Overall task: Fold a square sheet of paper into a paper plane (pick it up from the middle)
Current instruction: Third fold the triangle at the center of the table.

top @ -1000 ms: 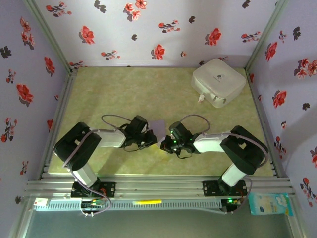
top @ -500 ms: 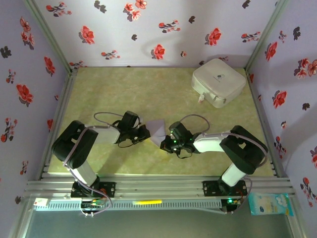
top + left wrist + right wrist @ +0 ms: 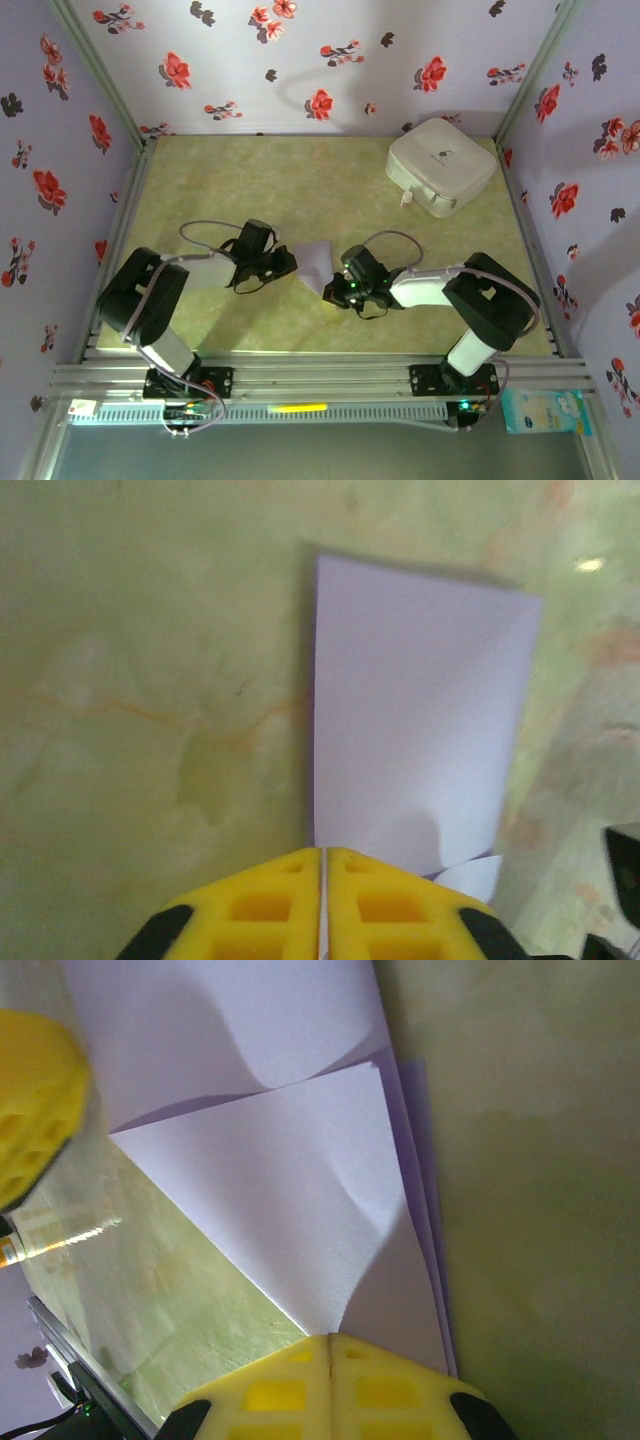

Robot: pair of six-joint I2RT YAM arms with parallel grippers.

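While R pincer [image 3: 329,1340] nips sheet [image 3: 290,1200] — L pincer [image 3: 323,854] closed

Pale lavender square sheet of paper [image 3: 316,260], plain and unmarked, partly folded. Lying near the middle of the mottled green worktop [image 3: 250,190], in its nearer half. From the left wrist, a crisp-edged upright rectangle with a soft bulge at the near end and a small corner peeking out beneath. From the right wrist, stacked layers: a pointed flap on top, edges stepped along one side, surface gently buckled rather than pressed flat.
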